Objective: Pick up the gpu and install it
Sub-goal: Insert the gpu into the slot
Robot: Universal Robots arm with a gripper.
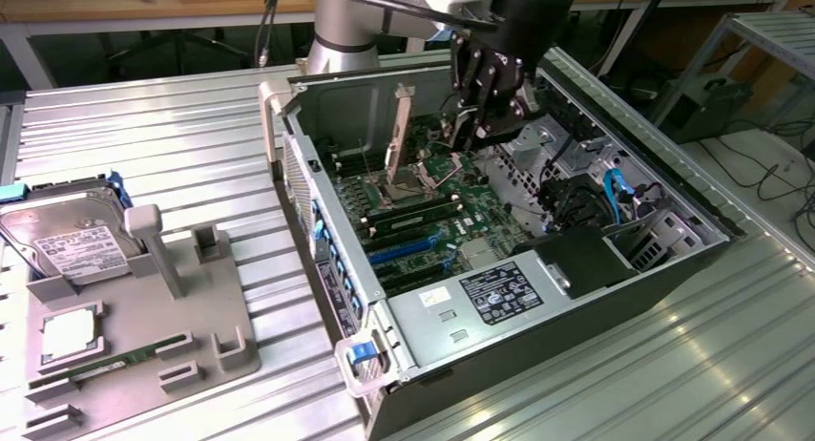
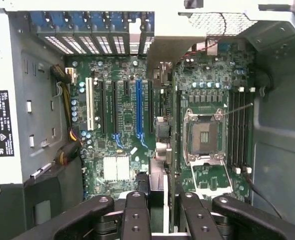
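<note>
My gripper (image 1: pixel 474 134) hangs inside the open computer case (image 1: pixel 662 221), shut on the gpu (image 1: pixel 403 131). The gpu is a thin dark card held on edge, and its pale bracket strip points toward the case's rear wall with the blue slot latches (image 1: pixel 334 269). In the wrist view the gpu (image 2: pixel 163 165) runs edge-on between my fingers (image 2: pixel 136 215), with my gripper (image 2: pixel 162 220) closed around it. It hovers above the motherboard (image 2: pixel 117 150), between the long blue expansion slot (image 2: pixel 138 110) and the empty CPU socket (image 2: pixel 203 135).
A grey parts fixture (image 1: pixel 191 326) at the exterior view's left holds a silver hard drive (image 1: pixel 71 241), a square chip (image 1: pixel 71 331) and a green memory stick (image 1: pixel 114 360). Inside the case are a labelled power supply (image 1: pixel 503 293) and blue cables (image 1: pixel 617 193).
</note>
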